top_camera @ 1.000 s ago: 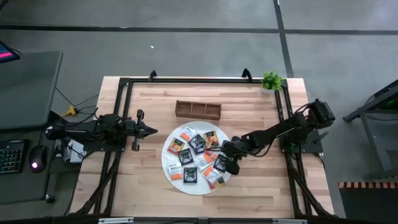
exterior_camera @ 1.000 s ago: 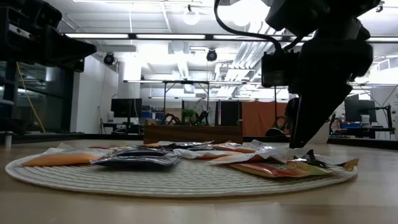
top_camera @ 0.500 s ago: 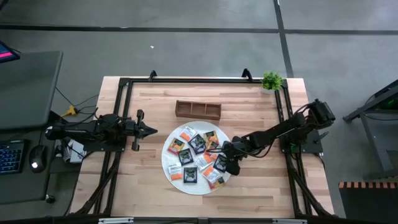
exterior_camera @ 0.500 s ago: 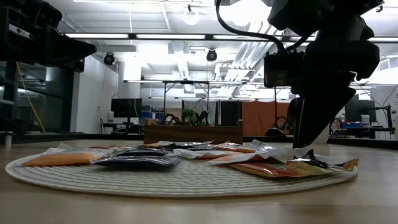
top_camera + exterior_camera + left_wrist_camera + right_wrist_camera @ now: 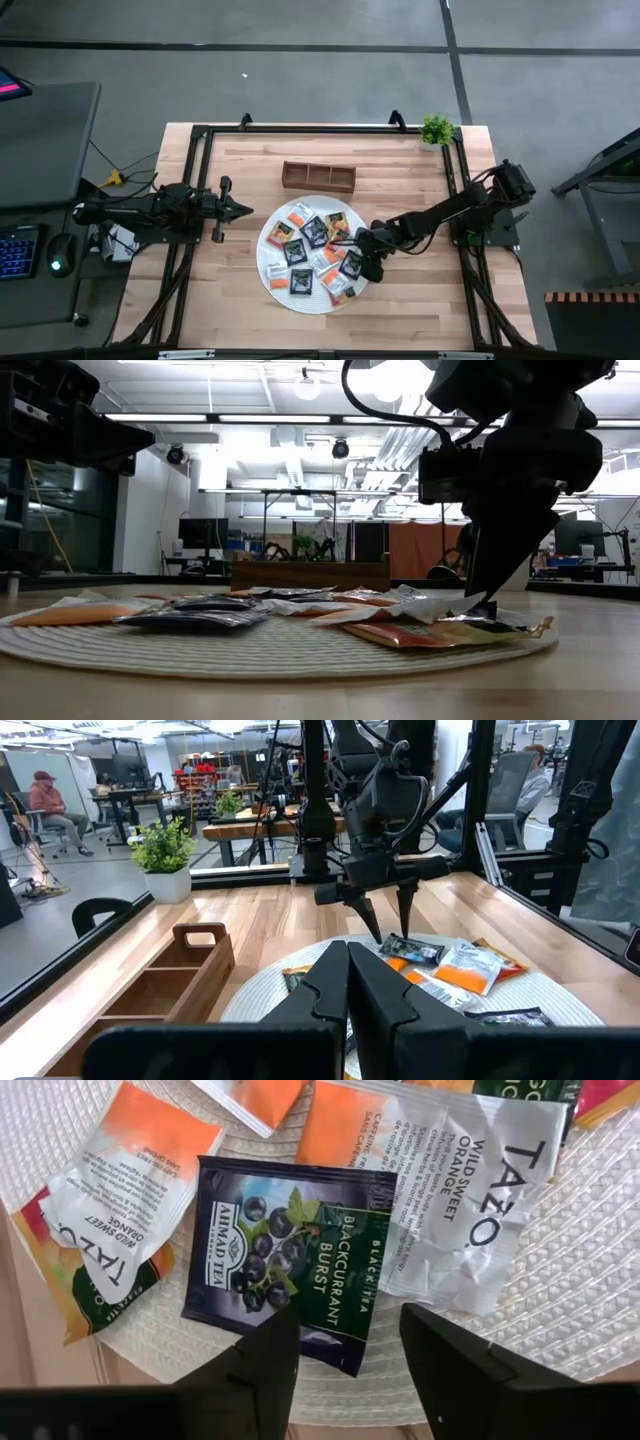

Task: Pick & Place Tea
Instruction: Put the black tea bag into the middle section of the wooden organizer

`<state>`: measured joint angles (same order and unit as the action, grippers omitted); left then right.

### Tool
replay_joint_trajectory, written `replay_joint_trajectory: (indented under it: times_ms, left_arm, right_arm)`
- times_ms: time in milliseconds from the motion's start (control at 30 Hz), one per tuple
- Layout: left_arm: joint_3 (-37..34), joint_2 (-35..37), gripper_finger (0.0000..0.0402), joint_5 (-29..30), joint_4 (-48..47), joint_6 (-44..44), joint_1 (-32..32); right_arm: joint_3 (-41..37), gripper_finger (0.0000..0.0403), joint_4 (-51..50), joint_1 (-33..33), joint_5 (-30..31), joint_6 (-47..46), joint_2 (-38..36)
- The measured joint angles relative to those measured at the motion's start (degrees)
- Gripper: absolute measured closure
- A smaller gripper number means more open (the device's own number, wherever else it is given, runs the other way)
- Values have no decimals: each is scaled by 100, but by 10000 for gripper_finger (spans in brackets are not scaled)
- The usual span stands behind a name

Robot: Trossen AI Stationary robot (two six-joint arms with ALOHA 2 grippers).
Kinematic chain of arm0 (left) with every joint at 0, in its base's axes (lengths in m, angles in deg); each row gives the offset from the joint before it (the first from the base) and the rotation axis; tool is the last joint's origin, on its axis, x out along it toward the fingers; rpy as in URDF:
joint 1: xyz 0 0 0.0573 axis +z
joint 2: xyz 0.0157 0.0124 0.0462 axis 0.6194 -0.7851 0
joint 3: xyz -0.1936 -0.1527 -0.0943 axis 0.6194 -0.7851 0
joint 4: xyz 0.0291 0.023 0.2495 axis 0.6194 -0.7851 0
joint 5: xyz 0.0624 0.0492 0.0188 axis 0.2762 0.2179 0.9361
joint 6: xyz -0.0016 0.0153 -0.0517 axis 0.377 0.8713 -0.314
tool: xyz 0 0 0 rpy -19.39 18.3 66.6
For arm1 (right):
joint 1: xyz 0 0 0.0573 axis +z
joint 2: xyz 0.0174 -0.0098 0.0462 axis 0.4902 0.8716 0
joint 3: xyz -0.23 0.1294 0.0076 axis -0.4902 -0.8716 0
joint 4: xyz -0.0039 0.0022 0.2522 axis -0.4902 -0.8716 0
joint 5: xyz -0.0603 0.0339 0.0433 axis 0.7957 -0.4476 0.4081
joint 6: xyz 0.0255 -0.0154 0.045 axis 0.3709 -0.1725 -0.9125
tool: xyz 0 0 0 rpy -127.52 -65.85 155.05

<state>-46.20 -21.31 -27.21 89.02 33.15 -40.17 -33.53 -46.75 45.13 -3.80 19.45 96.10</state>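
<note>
- The black square blackcurrant tea sachet (image 5: 285, 1288) lies flat near the right-hand rim of the round white woven mat (image 5: 270, 283), with orange and white sachets (image 5: 460, 1200) overlapping beside it.
- The right gripper (image 5: 345, 1342) is directly over its edge, jaws apart, one finger (image 5: 268, 1355) overlapping the sachet's edge.
- The left gripper (image 5: 240, 210), closed and empty, waits over bare wood left of the mat.
- The brown wooden three-compartment tray (image 5: 318, 177) sits just beyond the mat.

High view looks straight down on the whole tabletop (image 5: 240, 290); low view sits level at its surface; both wrist views, one very close, share the round mat (image 5: 272, 282) with them
</note>
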Motion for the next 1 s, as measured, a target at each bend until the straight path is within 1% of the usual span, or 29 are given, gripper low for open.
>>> replay_joint_trajectory:
  times_ms: [233,400,533,733,1000]
  left_arm:
    - [0,1,402,0,1,1,0]
    - [0,2,402,0,0,1,0]
    - [0,2,402,-2,1,2,-2]
    - [0,1,402,0,0,0,0]
    - [0,1,402,0,0,0,0]
  right_arm:
    - [-4,264,-38,0,117,0,7]
    - [-9,294,-48,0,234,0,13]
    - [-13,328,-50,0,262,0,16]
    - [-17,395,-59,-2,269,0,18]
    - [-17,400,-51,-4,288,-44,-48]
